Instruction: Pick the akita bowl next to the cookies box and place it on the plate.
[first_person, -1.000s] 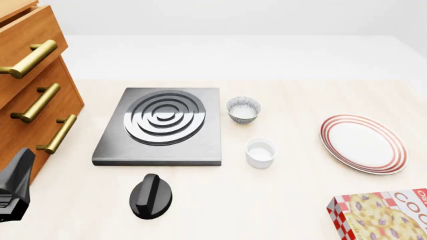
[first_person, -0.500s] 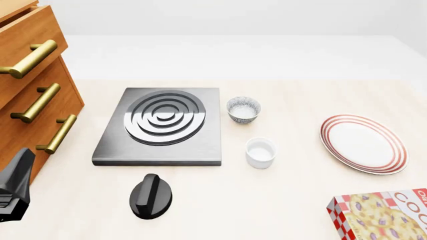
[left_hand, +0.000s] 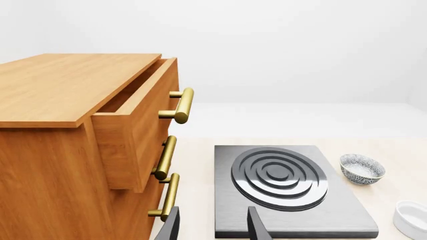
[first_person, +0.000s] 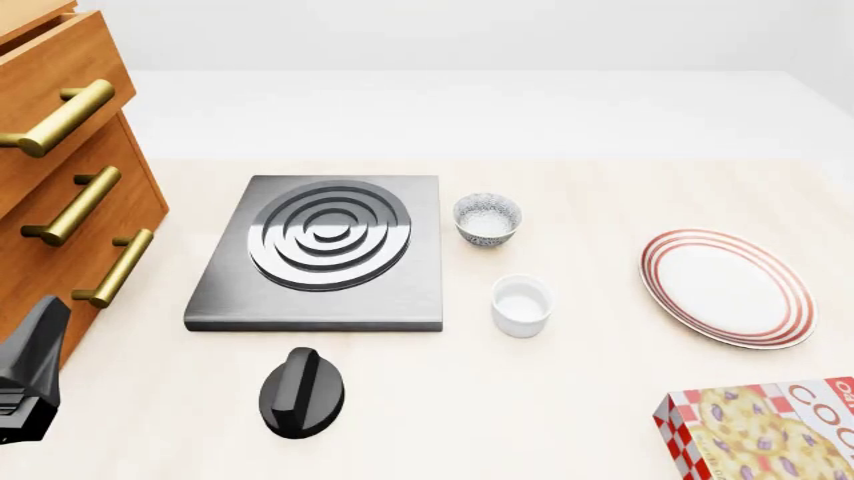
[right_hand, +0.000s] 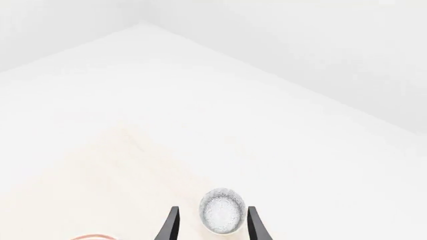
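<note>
The akita bowl, speckled grey on white, shows only in the right wrist view, standing on the pale table ahead of my right gripper. That gripper is open and empty, and the bowl appears in the gap between its fingers, farther off. A sliver of the plate shows in that view. The red-ringed plate lies at the right in the front view, with the cookies box nearer, at the lower right corner. My left gripper is open, low at the left beside the drawers.
A like-patterned smaller bowl stands right of the black stove plate, with a plain white cup in front of it. A black knob lies near the front. The wooden drawer unit fills the left side, its top drawer ajar.
</note>
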